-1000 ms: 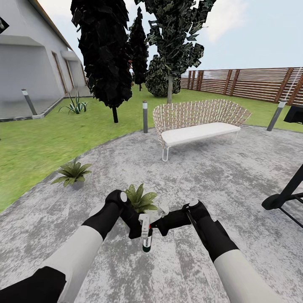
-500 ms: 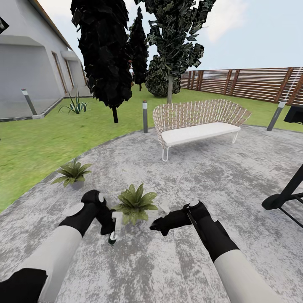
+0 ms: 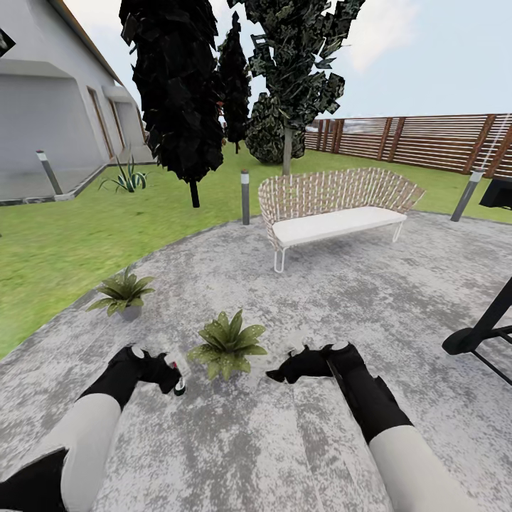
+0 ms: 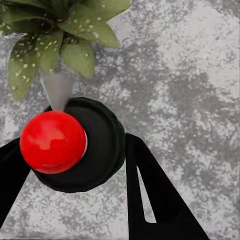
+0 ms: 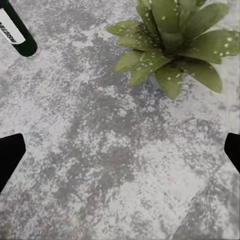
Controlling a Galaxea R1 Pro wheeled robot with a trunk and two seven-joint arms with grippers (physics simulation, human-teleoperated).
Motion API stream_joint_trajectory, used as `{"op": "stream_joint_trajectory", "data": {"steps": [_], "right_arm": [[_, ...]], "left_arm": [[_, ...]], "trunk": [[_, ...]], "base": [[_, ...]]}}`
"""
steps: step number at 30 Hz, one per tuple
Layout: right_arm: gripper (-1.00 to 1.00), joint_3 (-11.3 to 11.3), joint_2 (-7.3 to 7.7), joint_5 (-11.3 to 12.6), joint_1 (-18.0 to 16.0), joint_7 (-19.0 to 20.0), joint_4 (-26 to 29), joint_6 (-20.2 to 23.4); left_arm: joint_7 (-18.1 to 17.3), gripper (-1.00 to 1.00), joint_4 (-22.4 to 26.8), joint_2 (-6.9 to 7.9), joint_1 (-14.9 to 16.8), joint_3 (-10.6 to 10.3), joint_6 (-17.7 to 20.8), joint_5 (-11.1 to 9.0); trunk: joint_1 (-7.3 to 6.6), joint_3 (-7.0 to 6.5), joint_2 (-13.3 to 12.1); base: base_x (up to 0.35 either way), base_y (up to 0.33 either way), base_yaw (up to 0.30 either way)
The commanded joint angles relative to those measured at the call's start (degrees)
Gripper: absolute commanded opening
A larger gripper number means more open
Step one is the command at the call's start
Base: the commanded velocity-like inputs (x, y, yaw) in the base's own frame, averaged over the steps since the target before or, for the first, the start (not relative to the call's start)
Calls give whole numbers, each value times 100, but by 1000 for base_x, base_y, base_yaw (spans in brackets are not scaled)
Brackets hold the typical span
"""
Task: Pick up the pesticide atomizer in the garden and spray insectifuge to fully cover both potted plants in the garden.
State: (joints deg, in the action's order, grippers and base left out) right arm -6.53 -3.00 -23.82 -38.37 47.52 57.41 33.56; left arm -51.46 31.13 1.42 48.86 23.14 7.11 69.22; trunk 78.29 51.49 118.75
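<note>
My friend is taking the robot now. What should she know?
Left gripper is shut on the pesticide atomizer, held beside the near potted plant.
Right gripper is open, holding nothing, on that plant's other side.
The far potted plant sits at the paving's edge by the grass.
Done: atomizer picked up. The near plant's leaves show pale specks.
Left: finish covering both plants, probably the far one next.

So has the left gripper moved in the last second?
Yes. The left gripper carried the green-and-white atomizer from in front of the nearer broad-leaved potted plant to its left.
</note>
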Motion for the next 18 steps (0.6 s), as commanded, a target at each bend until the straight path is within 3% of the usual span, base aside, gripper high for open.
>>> {"op": "stream_joint_trajectory", "data": {"steps": [1,2,3,5,6,8,10,12,14,16,18], "right_arm": [[100,514,0,-43,-4,-39,8,-151],[100,931,0,-45,-2,-78,7,-344],[100,1652,1,-50,1,-111,5,-713],[100,2594,1,-60,3,-132,-3,-1139],[100,3191,1,-70,4,-135,-7,-1348],[100,3831,1,-136,10,-145,-48,-1510],[100,4040,1,-294,14,-229,-290,-1557],[100,4139,1,-451,15,-766,-916,-1593],[100,4168,1,-506,14,-1666,-1720,-1874],[100,4175,1,-528,15,-2844,-2522,-2578],[100,4178,1,-528,14,-3242,-2886,-2812]], "left_arm": [[148,-100,-24,1,-64,266,48,-11],[273,-100,-40,3,-110,447,47,-12],[488,-100,-57,1,-163,747,46,-15],[784,-100,-71,0,-243,1137,40,-19],[979,-100,-76,-1,-326,1414,34,-24],[1251,-100,-79,-6,-419,1905,25,-35],[1382,-100,-80,-13,-456,2280,17,-33],[1455,-100,-80,-17,-568,2645,-11,-34],[1509,-100,-80,-23,-722,2867,-109,-41],[1710,-100,-82,-38,-848,3087,-295,-144],[1950,-100,-129,-42,-965,3199,-354,-292]], "trunk": [[-1,5,3],[-1,5,3],[-1,5,3],[-1,5,3],[-1,5,3],[-1,5,3],[-1,5,3],[-1,5,3],[-1,5,3],[-1,5,3],[-1,5,3]], "base": [[0,0,0],[0,0,0],[0,0,0],[0,0,0],[0,0,0],[0,0,0],[0,0,0],[0,0,0],[0,0,0],[0,0,0],[0,0,0]]}}
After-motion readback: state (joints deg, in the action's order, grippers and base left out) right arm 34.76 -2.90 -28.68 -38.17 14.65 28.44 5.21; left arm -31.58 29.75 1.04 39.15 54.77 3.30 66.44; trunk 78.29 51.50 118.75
